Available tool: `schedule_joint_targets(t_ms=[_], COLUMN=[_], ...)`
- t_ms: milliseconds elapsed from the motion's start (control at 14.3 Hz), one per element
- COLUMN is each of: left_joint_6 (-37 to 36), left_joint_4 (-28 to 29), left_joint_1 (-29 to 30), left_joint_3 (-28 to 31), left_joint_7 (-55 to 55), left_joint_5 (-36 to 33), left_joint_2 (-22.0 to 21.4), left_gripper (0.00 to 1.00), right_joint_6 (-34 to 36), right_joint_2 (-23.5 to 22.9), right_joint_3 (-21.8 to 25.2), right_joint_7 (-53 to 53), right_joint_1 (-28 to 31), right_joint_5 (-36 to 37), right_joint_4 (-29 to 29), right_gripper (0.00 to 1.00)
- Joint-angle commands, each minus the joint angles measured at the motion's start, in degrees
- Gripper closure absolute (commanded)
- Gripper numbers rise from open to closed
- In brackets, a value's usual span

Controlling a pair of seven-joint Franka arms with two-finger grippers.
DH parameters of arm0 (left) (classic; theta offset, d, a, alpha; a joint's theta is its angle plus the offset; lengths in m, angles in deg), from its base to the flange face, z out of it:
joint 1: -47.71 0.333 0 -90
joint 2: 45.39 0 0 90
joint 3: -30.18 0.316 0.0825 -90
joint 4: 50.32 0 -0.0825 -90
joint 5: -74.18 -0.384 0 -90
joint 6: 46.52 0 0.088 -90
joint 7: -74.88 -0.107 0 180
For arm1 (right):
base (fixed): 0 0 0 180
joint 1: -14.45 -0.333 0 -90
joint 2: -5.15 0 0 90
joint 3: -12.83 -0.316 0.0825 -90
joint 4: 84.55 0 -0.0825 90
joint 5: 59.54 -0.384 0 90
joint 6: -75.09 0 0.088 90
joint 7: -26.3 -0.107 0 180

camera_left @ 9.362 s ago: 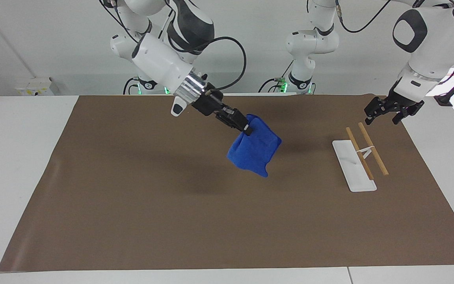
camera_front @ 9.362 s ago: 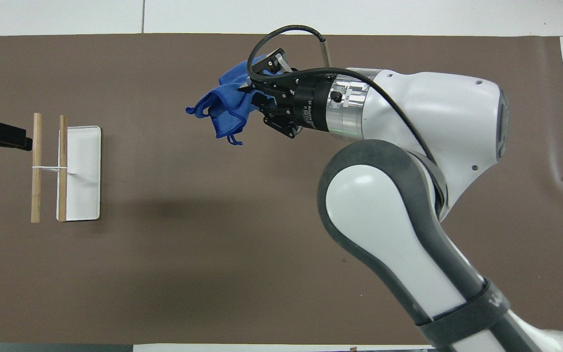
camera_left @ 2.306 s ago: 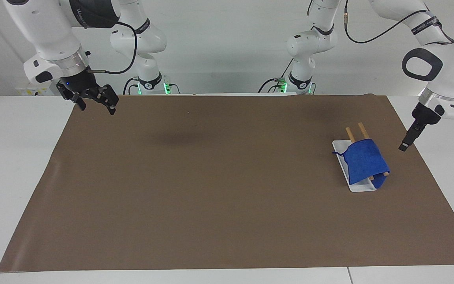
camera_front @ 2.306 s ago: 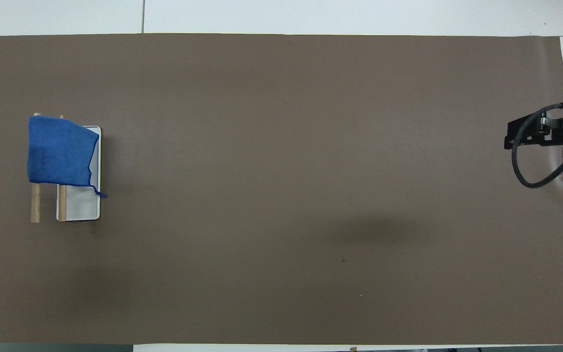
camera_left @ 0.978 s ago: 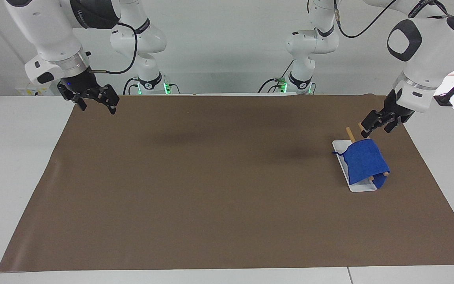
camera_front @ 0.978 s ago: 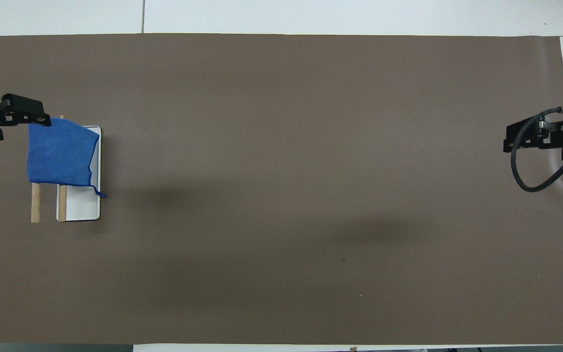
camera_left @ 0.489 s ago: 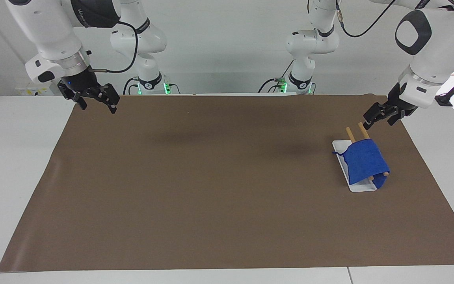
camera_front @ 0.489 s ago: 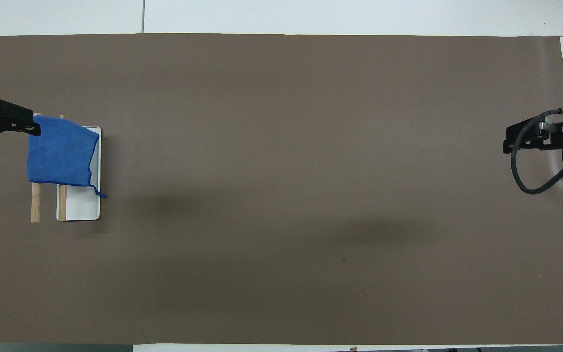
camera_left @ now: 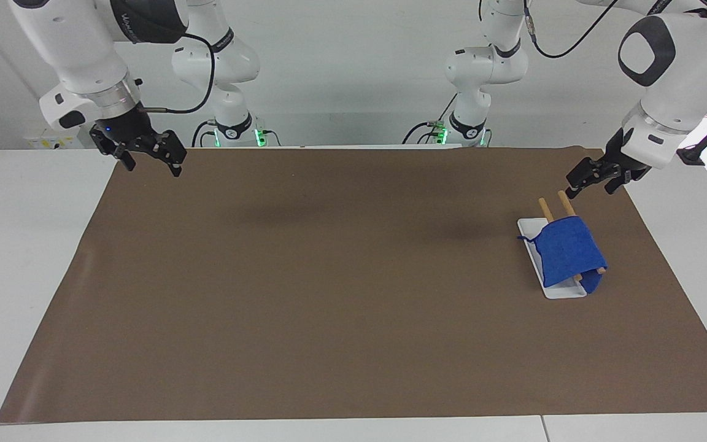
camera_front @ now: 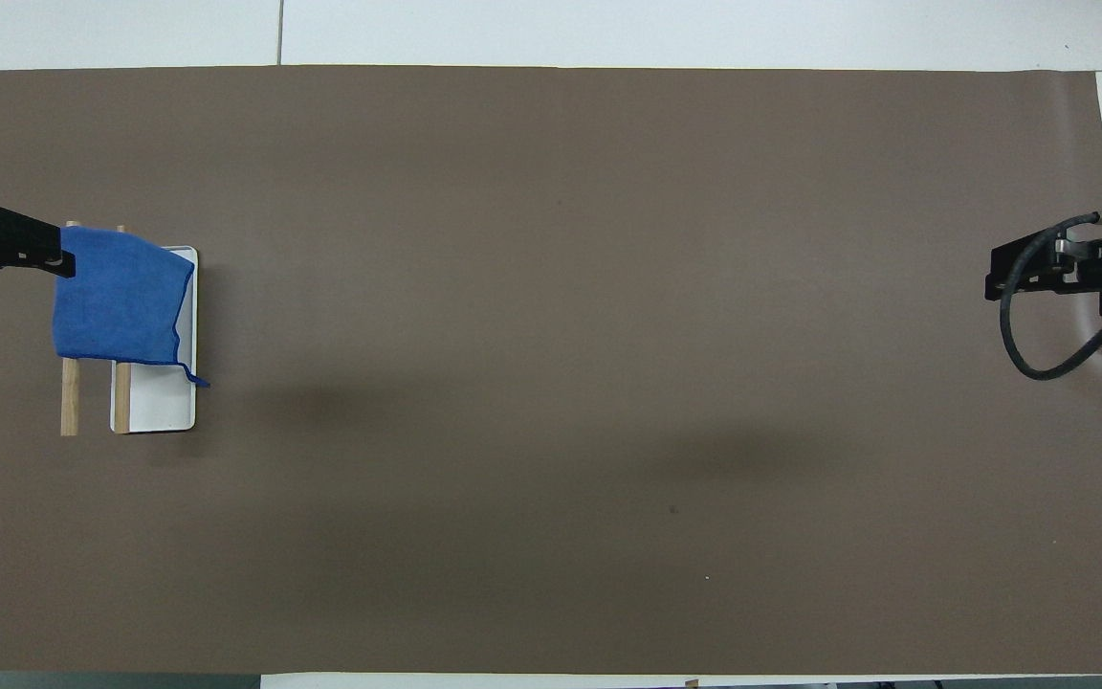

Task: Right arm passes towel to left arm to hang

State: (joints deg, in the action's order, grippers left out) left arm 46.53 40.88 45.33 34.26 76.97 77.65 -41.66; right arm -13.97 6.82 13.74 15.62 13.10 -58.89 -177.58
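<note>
Towel: blue microfibre cloth, right of centre in the facing view, middle left edge in the overhead view. Draped over the two wooden rails, so it hangs by its own weight with no grip on it.
Drape: one flap falls onto the white base tray, the other drops off the outer rail toward the mat; a thin corner loop trails past the tray's edge. Weight on both sides is likely why it sits without sliding.
Rack rails: two wooden dowels, bare ends poking out of the cloth at its upper side in the facing view. Raised above the tray, which gives the cloth room to hang.
Left gripper: upper right of the facing view, up in the air just off the rails' bare ends, not touching cloth or dowel. Fingers spread apart, nothing between them. Reads as let go and clear of the rack.
Right gripper: upper left of the facing view, over the mat's corner, well apart from the rack. Fingers wide apart, empty; this arm waits, its share of the job looks finished.
Brown mat: covers most of the table; rack stands at the left arm's end, within that arm's reach.
Task stage: judged done, towel hung.
</note>
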Motion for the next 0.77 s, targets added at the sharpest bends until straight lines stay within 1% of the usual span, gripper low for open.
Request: schedule_joint_targets(t_ms=[0, 140, 279, 489, 629, 699], left_joint_6=[-0.77, -0.68, 1.77, 3.01, 3.10, 3.01], left_joint_4=[2.31, 3.37, 4.95, 4.52, 4.43, 4.34], left_joint_1=[0.01, 0.01, 0.01, 0.01, -0.43, -0.69], left_joint_3=[0.23, 0.23, 0.23, 0.23, 0.23, 0.06], left_joint_7=[-0.69, -0.95, -1.73, -5.68, -5.96, -6.05], left_joint_5=[-0.92, -0.92, -1.01, -1.01, -1.79, -3.63], left_joint_2=[-2.59, -3.29, -4.26, -3.91, -3.82, -3.82], left_gripper=[0.00, 0.00, 0.00, 0.00, 0.00, 0.00], right_joint_6=[-0.41, -0.41, 0.20, 2.93, 2.23, 2.23], right_joint_2=[1.31, 1.22, 1.05, 0.35, 0.08, 0.08], right_joint_3=[-0.12, -0.12, -0.12, 0.05, 0.05, 0.05], right_joint_7=[1.37, 1.46, 1.55, 5.92, 8.22, 7.70], right_joint_1=[0.38, 0.47, 0.65, 1.69, 1.88, 1.88], right_joint_5=[-0.03, -0.03, 0.06, -0.91, -0.21, -0.29], right_joint_4=[-1.54, -1.45, -0.93, 1.35, 1.45, 1.36], right_gripper=[0.00, 0.00, 0.00, 0.00, 0.00, 0.00])
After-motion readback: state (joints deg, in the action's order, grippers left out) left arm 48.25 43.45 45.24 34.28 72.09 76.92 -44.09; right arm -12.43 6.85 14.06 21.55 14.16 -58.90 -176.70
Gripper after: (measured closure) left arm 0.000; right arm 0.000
